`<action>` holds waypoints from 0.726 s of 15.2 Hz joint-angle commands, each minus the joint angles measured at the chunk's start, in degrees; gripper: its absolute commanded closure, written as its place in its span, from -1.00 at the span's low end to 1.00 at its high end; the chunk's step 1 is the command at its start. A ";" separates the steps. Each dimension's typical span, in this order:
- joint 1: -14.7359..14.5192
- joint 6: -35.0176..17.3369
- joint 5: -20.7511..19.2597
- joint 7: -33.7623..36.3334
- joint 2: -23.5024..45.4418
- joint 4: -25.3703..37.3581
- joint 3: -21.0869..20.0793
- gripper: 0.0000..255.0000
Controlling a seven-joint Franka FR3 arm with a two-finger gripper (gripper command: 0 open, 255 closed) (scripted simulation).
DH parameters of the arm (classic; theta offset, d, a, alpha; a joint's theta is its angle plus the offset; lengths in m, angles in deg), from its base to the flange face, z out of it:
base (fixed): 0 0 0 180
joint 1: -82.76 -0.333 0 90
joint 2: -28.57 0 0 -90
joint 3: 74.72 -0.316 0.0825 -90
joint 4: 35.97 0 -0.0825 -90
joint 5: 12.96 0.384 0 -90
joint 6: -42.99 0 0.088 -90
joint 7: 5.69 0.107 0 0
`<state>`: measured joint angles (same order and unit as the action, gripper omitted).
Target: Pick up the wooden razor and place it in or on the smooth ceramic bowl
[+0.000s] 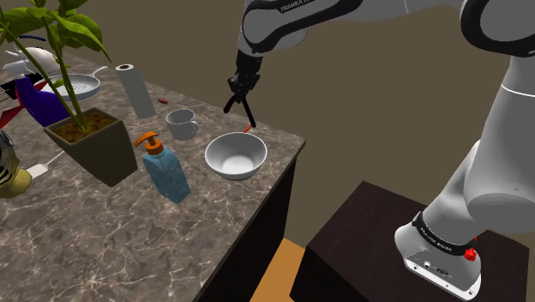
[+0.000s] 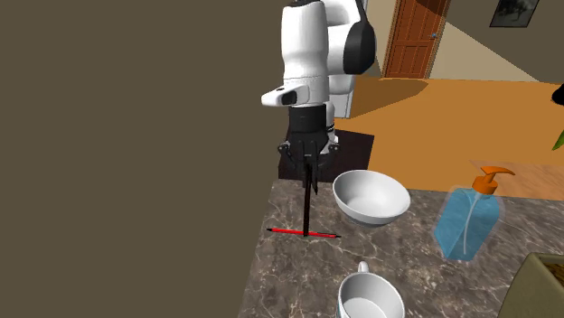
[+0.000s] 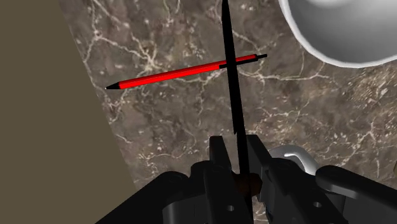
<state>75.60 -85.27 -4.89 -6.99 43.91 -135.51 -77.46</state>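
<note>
On my screen the claw (image 2: 309, 161) was clenched on the razor (image 2: 309, 203), with both black fingers pressed against its upper end. The razor looked to me like a thin black stick, not like wood. It hung almost straight down from the claw, over the edge part of the marble surface (image 1: 103, 240). In the wrist view the razor (image 3: 231, 76) ran away from the claw (image 3: 236, 149) and crossed over a red pen (image 3: 184, 74) that lay flat on the surface. I could not tell whether its lower end touched the pen or the surface.

The white bowl (image 2: 371, 197) stood near the pen (image 2: 303, 233), on the second exterior view's right of it, and the razor was not inside it. In the shoulder view the bowl (image 1: 236, 154) stood close to the corner of the surface, with the claw (image 1: 242, 93) above and behind it. A white mug (image 1: 182, 124) stood near the bowl. A blue soap bottle (image 1: 165, 172) with an orange pump was at the shoulder view's left of the bowl, just beside a dark pot with a plant (image 1: 90, 141).
</note>
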 commanded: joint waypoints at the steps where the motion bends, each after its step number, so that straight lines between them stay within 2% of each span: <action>1: -0.03 1.26 -0.11 0.24 -0.53 0.73 0.01 1.00; 11: 0.00 8.42 -0.61 1.22 -1.90 6.56 0.13 1.00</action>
<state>75.57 -77.58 -5.47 -5.82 42.24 -129.44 -77.35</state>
